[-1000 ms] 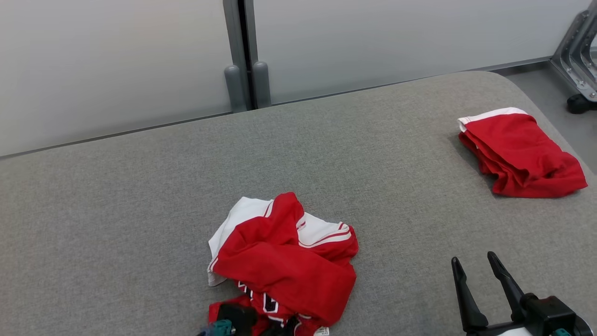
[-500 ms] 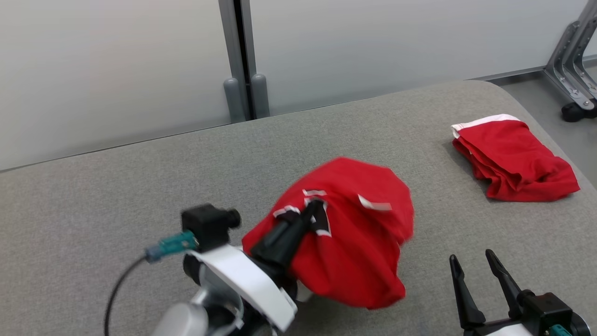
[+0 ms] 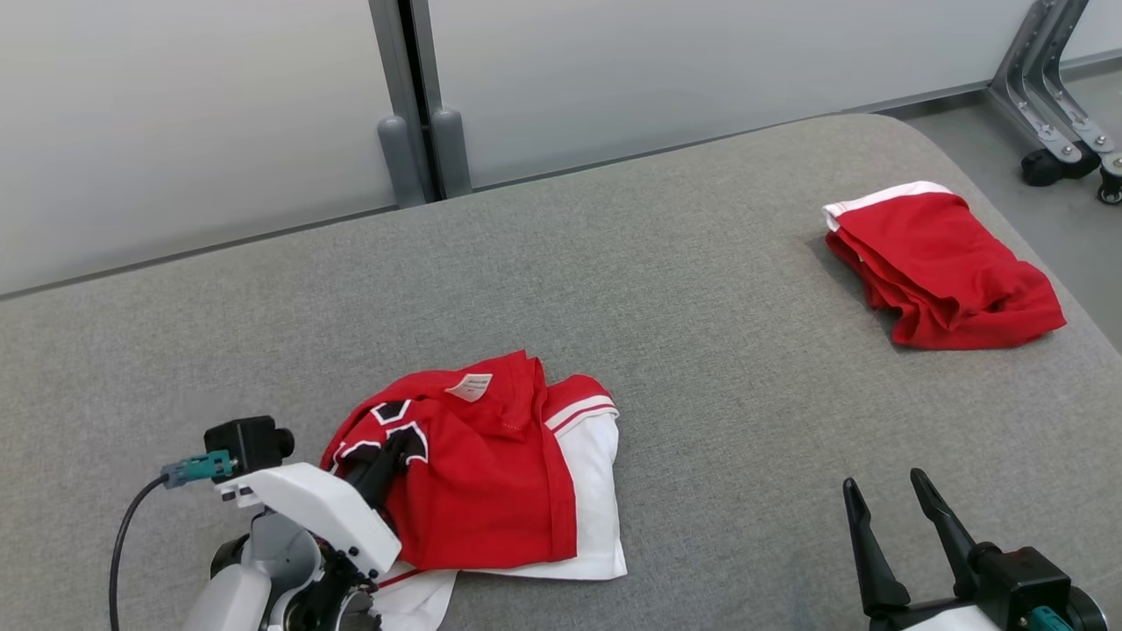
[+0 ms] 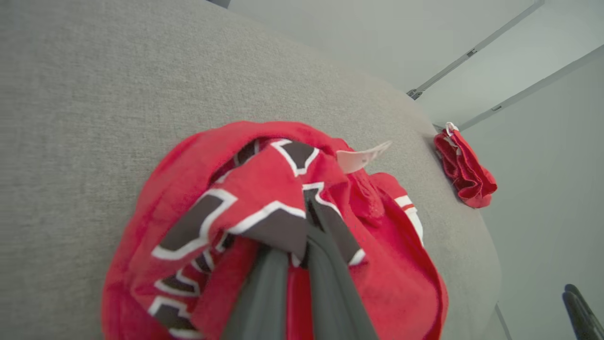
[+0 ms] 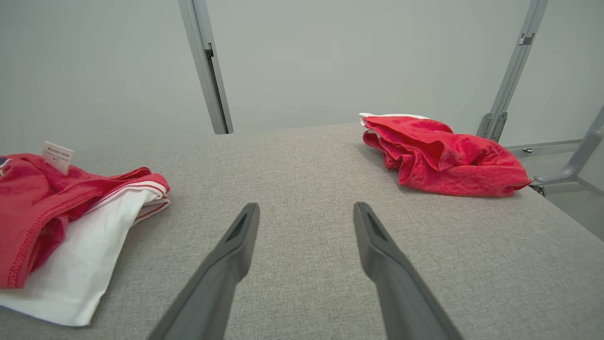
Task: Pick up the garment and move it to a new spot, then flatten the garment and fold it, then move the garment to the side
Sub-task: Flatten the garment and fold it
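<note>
Noting grip: my left gripper pinched the garment at its near-left edge; right gripper, jaws spread, sat well to its right.

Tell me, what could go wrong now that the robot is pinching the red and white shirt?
1. The left gripper pinches one small fold of the garment by its black lettering, so the cloth might slip out when lifted.
2. The garment lies bunched, white part under red; pulling from one spot may drag wrinkles along. The right gripper is open and apart from it.
3. A folded red cloth sits near the table's right edge; moving the garment there could disturb it.
</note>
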{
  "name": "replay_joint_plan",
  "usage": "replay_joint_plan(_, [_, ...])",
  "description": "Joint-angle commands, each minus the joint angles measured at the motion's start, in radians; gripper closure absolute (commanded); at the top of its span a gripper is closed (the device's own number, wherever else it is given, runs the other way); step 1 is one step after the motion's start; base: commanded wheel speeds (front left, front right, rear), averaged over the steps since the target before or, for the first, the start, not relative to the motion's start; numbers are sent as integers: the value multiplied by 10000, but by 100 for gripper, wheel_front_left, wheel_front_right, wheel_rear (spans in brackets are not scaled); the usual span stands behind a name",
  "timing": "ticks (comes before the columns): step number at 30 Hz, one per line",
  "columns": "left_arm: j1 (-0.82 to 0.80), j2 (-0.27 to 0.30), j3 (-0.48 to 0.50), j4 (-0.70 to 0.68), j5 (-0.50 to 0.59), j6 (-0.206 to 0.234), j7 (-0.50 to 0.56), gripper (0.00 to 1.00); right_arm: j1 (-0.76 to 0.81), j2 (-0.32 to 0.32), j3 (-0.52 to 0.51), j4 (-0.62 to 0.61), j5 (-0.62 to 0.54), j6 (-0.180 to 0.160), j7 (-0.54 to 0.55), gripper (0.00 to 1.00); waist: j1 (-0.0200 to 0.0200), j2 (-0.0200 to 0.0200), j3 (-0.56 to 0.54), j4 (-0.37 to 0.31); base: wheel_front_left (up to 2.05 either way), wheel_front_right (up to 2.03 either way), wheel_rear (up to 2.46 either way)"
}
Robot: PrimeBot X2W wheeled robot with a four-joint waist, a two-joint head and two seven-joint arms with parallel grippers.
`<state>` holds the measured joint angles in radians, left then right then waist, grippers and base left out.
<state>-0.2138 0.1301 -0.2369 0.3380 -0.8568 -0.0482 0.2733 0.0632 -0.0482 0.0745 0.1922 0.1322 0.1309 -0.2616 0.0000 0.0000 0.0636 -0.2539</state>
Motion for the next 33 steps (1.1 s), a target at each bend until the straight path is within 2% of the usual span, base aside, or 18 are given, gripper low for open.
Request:
replay_joint_plan(1, [-323,-33,57,470,124,-118,-332,16,-20,-48,-51,-5,74,-2,-46,0,0,0,99,31,0,0,0])
replay_joint_plan(2, [-344,-36,25,659,235,-130,-499,0,-12,-46,-71,-4,72,-2,-48,0,0,0,104,50,0,0,0])
replay_joint_plan(4, [-327,116,-103,896,585,-87,-839,0,-1,-46,-118,22,52,-2,-48,0,0,0,91,88,0,0,0])
replay_joint_plan(9, [351,430,-265,355,1423,546,-1430,0,-6,-48,-172,16,2,-2,-48,0,0,0,-73,127,0,0,0])
replay_joint_plan(15, [1595,1150,-404,-1705,2246,1600,-1174,0,114,-48,-195,-120,52,-2,-48,0,0,0,-190,202,0,0,0])
replay_joint_plan(19, [1768,1479,-776,-3199,2841,1951,-802,0,26,-46,-136,-196,81,-2,-48,0,0,0,-109,220,0,0,0])
replay_joint_plan(23, [1067,1598,-1611,-3833,3501,1800,-61,0,-177,-46,-18,-267,133,-2,-47,0,0,0,129,134,0,0,0])
replay_joint_plan(25, [512,1380,-2022,-3811,3641,1650,260,0,-299,-46,79,-283,203,-2,-48,0,0,0,316,34,0,0,0])
replay_joint_plan(30, [-1092,1105,-2944,-2546,4171,1096,1099,0,-538,-46,271,-307,453,-2,-47,0,0,0,824,-308,0,0,0])
replay_joint_plan(33, [-1897,1173,-3367,-1379,4486,787,1692,0,-608,-46,383,-246,632,-2,-47,0,0,0,1062,-554,0,0,0])
